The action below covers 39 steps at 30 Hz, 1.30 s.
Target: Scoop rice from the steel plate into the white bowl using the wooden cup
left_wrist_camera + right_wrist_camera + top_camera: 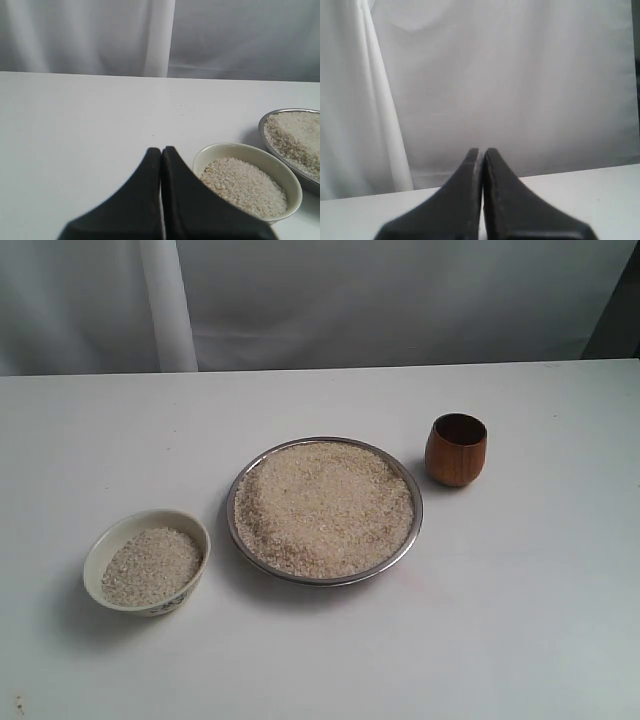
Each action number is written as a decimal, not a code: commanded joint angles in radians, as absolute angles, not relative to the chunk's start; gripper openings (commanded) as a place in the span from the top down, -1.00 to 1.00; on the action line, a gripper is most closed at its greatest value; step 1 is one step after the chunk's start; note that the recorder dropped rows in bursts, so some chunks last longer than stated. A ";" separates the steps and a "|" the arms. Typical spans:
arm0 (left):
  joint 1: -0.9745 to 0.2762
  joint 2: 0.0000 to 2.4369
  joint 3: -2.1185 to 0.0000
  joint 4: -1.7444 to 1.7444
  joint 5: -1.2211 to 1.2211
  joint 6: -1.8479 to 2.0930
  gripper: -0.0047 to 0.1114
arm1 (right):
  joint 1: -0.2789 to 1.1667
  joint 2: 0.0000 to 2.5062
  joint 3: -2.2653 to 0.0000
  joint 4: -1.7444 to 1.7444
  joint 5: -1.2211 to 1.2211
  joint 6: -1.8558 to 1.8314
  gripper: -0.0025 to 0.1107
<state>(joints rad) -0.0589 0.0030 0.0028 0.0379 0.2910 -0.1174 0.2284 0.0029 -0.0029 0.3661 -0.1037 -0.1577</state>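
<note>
Both closed and empty, the left end effector and right end effector leave the wooden cup standing ungripped beside the steel plate heaped with rice, the white bowl only part-filled.

Before me the white table carries three things in a loose row, none touching: a white bowl on my left, a steel plate in the middle (the widest by far), and a wooden cup upright on my right.
</note>
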 commanded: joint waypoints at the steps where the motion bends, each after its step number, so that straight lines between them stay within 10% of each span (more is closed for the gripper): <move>1: -0.063 0.000 0.000 0.033 0.285 -0.120 0.92 | 0.220 0.000 -0.008 0.384 -0.084 -0.156 0.96; 17: -0.063 0.000 0.000 0.033 0.285 -0.123 0.92 | 0.220 0.646 -0.365 0.344 -0.024 -0.227 0.96; 29: -0.063 0.000 0.000 0.033 0.285 -0.123 0.92 | 0.292 1.464 -0.410 0.191 -0.871 -0.119 0.96; 39: -0.063 0.000 0.000 0.033 0.285 -0.123 0.92 | 0.292 1.807 -0.519 0.134 -0.941 -0.044 0.96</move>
<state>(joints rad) -0.0589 0.0030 0.0028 0.0379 0.2910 -0.1174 0.2898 1.7365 -0.5105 0.1605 -0.9019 -0.0716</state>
